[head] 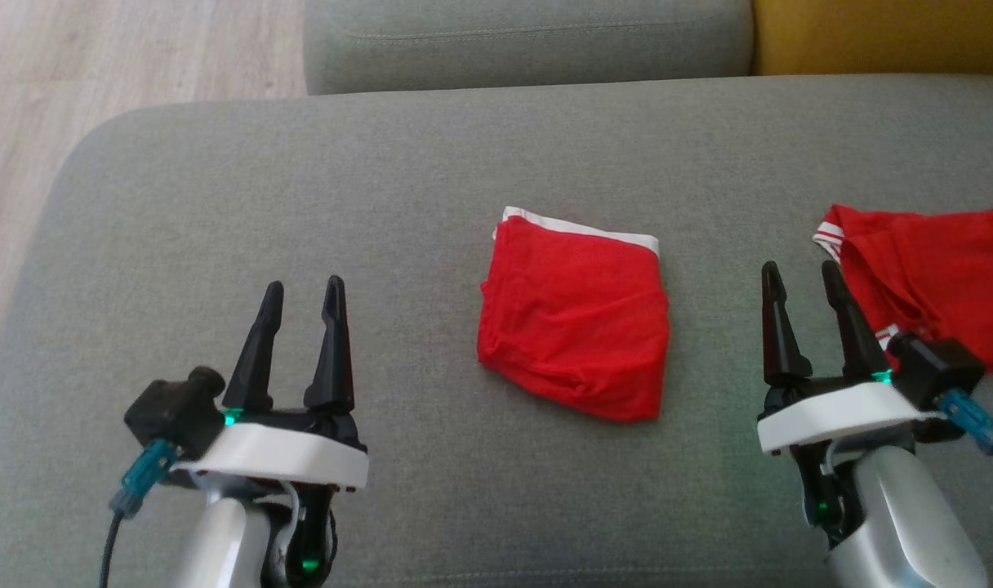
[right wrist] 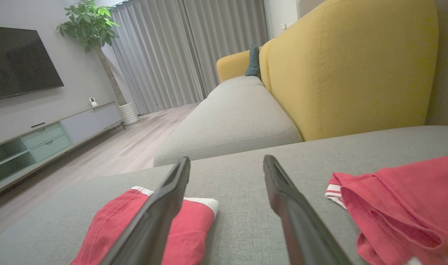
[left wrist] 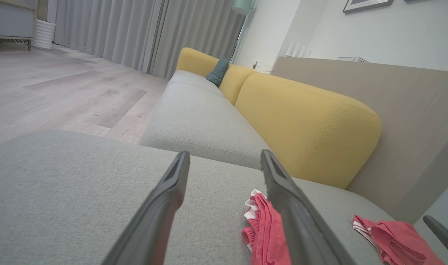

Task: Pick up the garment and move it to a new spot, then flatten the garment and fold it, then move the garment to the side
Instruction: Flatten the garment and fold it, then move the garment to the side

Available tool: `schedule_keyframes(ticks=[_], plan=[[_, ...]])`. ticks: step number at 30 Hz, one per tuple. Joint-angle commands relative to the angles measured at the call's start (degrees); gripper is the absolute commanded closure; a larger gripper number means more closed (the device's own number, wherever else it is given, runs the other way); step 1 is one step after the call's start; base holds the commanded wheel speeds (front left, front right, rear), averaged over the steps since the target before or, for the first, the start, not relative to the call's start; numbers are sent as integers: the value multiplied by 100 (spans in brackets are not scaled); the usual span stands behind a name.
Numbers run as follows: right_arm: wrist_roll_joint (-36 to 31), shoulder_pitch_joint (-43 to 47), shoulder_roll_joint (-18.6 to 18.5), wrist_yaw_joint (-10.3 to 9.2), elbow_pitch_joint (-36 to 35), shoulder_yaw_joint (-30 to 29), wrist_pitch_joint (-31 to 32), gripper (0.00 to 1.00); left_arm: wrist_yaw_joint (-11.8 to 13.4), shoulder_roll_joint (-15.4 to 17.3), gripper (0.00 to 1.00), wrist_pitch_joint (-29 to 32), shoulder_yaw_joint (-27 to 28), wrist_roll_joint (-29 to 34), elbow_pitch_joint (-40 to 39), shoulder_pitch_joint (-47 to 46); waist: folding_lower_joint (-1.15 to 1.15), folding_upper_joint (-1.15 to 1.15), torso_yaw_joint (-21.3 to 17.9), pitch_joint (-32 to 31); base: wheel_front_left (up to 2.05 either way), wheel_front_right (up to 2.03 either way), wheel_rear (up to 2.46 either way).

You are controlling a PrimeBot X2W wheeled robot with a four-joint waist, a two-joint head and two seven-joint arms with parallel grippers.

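Note:
A red garment [head: 574, 322] with a white waistband lies folded into a rough square at the middle of the grey cushion; it also appears in the wrist views [left wrist: 262, 228] [right wrist: 194, 221]. A second red garment [head: 929, 278] with white stripes lies crumpled at the right [right wrist: 404, 206] [left wrist: 393, 239]. My left gripper [head: 300, 298] [left wrist: 224, 154] stands open to the left of the folded garment, apart from it. My right gripper [head: 800, 278] [right wrist: 227, 160] stands open between the two garments, close beside the crumpled one, with nothing between its fingers.
The work surface is a wide grey sofa cushion [head: 300, 188] with a rounded left edge that drops to the wooden floor [head: 96, 65]. Another grey seat cushion [head: 529, 41] and a yellow backrest [head: 880, 33] lie beyond it.

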Motion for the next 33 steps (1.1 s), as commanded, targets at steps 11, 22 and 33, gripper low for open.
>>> schedule_keyframes(ticks=[11,22,33], plan=[[-457,248,227,-5,-735,-204,90,0,38,10,0,-69,131,43,-178,-280,0,0,-127,69,0,0,0],[322,-64,231,-5,-294,175,760,0,25,10,0,-69,4,16,-188,-423,0,0,102,415,0,0,0],[812,-752,232,-5,878,395,1068,0,31,10,0,-69,-175,22,-142,-686,0,0,523,982,0,0,0]])
